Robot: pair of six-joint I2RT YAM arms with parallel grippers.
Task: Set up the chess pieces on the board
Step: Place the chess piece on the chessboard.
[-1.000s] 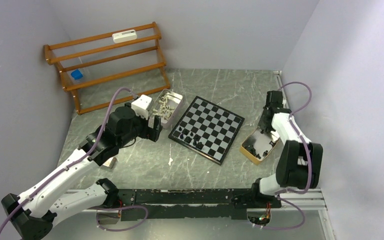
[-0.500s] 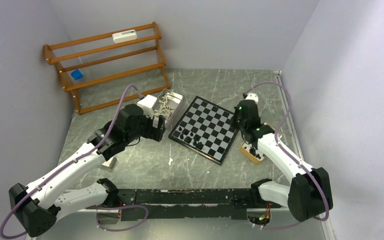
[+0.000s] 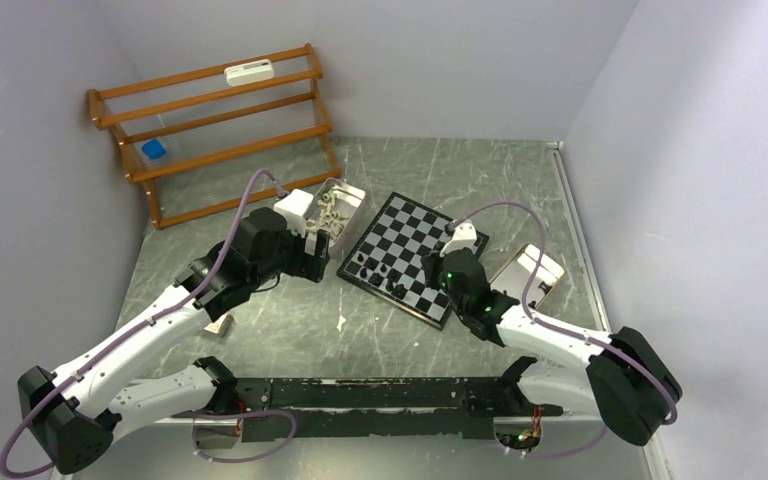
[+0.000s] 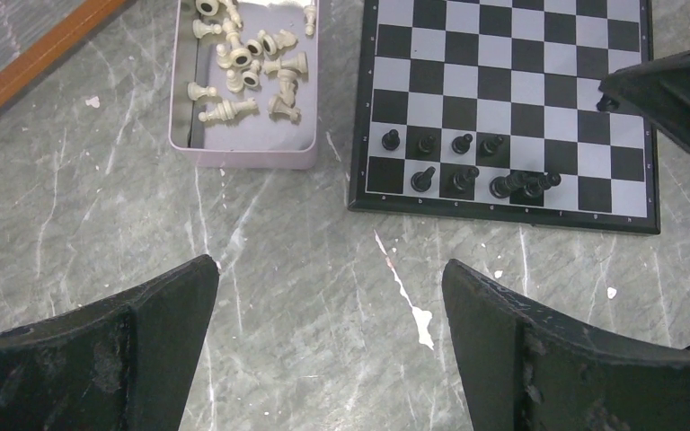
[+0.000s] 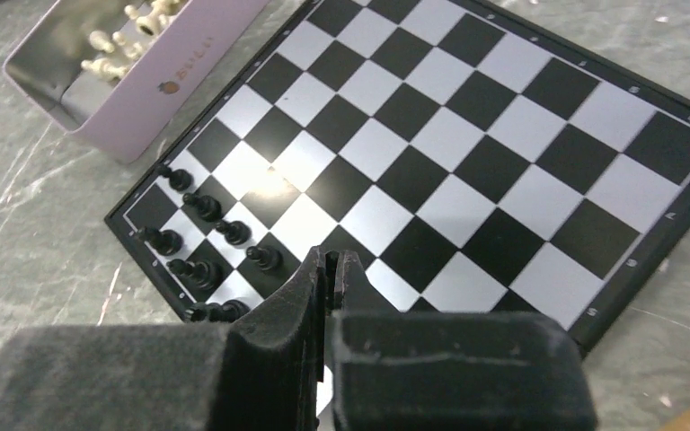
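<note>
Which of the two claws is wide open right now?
The left claw, near the tin of cream pieces: its fingers stand far apart. The right claw, over the board, is pinched shut.

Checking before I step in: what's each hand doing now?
Left hand: open, empty.
Right hand: closed; whether it holds anything cannot be told.

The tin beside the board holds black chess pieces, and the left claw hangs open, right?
No: the tin beside the board holds cream-white chess pieces, as the left wrist view shows; the black ones stand on the board. The left claw does hang open.
</note>
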